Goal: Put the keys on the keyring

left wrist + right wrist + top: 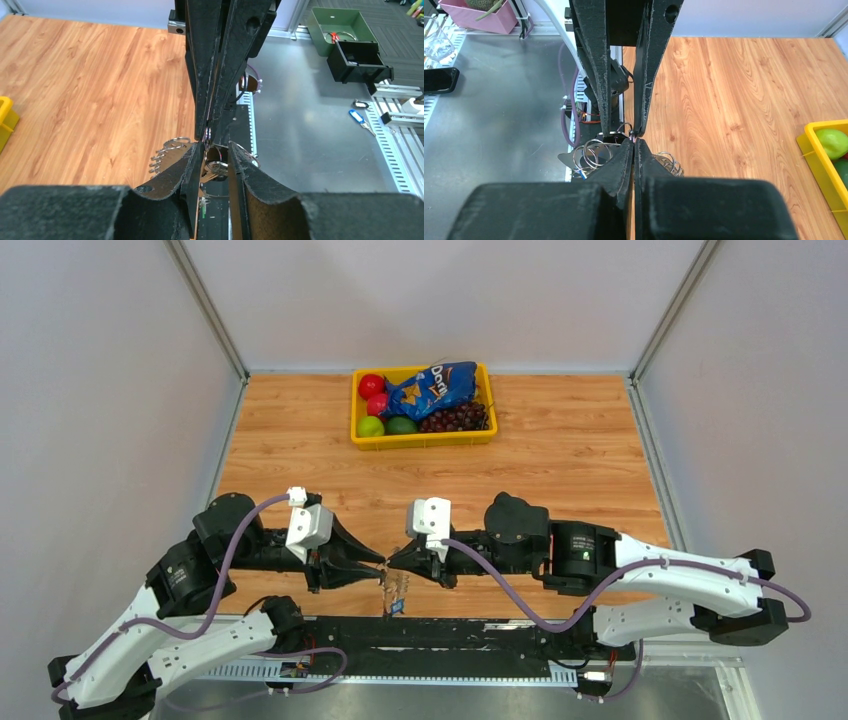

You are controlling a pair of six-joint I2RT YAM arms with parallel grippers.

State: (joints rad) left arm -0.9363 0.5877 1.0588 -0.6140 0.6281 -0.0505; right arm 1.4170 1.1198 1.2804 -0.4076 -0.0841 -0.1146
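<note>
My two grippers meet tip to tip above the table's near edge. My left gripper (380, 561) (216, 146) has its jaws a small gap apart, apparently clamped across the silvery keyring (167, 162) (571, 159), whose band sticks out on both sides. A small key (218, 165) on a thin wire ring hangs between its fingers. My right gripper (393, 560) (634, 141) is shut, pinching a thin wire ring at its tips. Several wire rings and the blue piece (581, 174) (397, 607) dangle below. I cannot tell which key hangs on which ring.
A yellow basket (420, 440) with fruit and a blue chip bag stands at the table's far middle. A metal bench lies off the near edge, carrying a green bin (340, 25), a black box (357, 60) and a blue-tagged key (359, 116).
</note>
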